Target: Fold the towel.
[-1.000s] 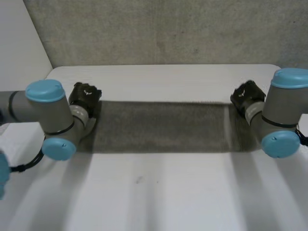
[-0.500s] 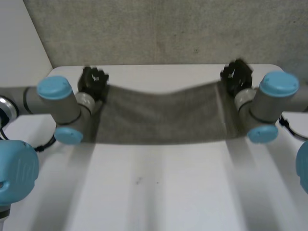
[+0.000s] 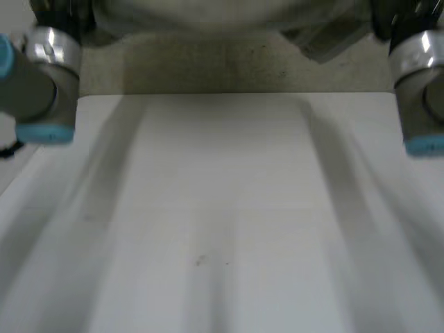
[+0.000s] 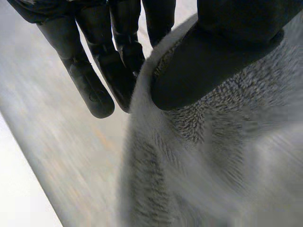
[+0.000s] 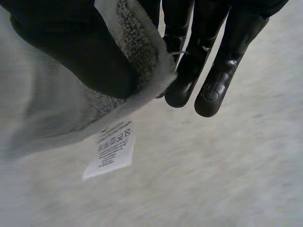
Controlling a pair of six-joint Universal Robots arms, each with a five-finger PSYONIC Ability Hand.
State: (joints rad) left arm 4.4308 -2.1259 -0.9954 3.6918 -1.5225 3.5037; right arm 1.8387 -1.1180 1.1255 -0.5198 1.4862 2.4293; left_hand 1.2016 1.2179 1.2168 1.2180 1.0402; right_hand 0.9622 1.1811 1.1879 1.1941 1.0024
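I see the towel (image 3: pixel 208 10) held up off the table (image 3: pixel 222 208), stretched as a pale band between my two arms above the table's far edge, in front of the grey wall (image 3: pixel 208 66). The left arm (image 3: pixel 35 76) stands over the table's far left corner and the right arm (image 3: pixel 420 76) over its far right corner.

In the left wrist view the left hand (image 4: pixel 222 42) has the towel pinched. Its thumb presses down on the fuzzy grey cloth near an edge, and that edge is squeezed against the fingers (image 4: pixel 90 80) behind it. Those fingers are nearly straight, and their tips reach past the cloth edge. From the pinch the towel hangs away below the palm, with the grey wall beyond it.

In the right wrist view the right hand (image 5: pixel 66 47) grips the same way. Its thumb lies across the top of the cloth and clamps a corner of the towel against the fingers (image 5: pixel 208 61), which point on beyond that corner. A small white care label (image 5: pixel 110 150) with printed symbols dangles from the towel's edge just under the thumb. The rest of the cloth trails off beside the palm.

Neither wrist view lets me tell how far the towel hangs above the table.
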